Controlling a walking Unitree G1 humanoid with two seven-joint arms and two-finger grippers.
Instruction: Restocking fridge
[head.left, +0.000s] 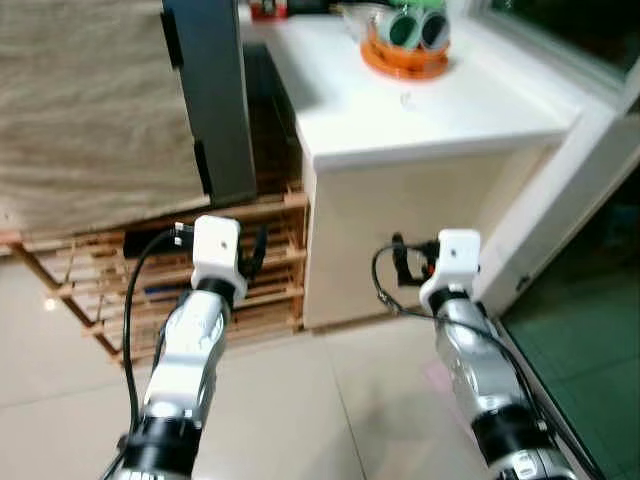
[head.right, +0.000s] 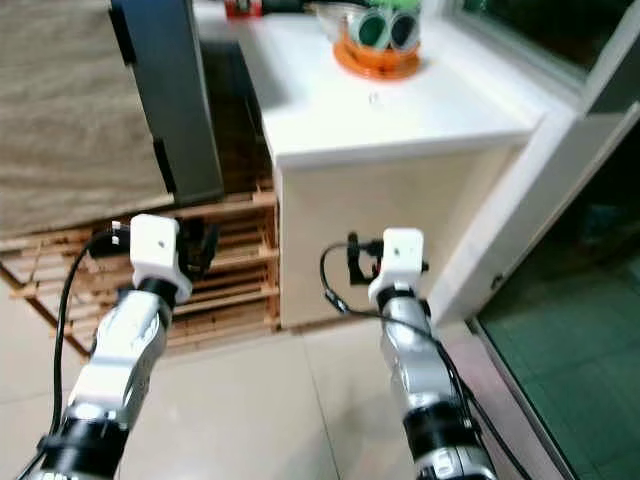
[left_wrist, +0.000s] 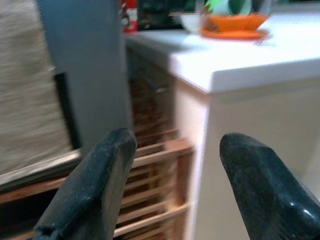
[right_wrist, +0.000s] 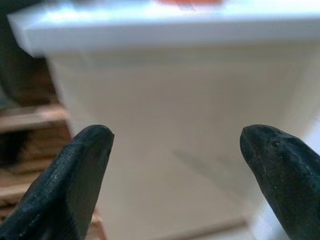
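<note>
Approaching the worktop, nothing picked up.

Both grippers, left (left_wrist: 172, 187) and right (right_wrist: 175, 177), hung spread and empty below the worktop (head.left: 440, 125); the cups in the orange bowl (head.left: 405, 55) sat at its far end, so restocking seemingly remained undone.

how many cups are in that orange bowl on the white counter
2 show: the left cup and the right cup, lying side by side in the orange bowl on the white counter. More may be hidden.

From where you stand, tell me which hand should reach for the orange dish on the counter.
Probably the right hand: it is open, empty, and faces the white counter below the orange dish. The left hand, also open, points at the wooden rack.
</note>
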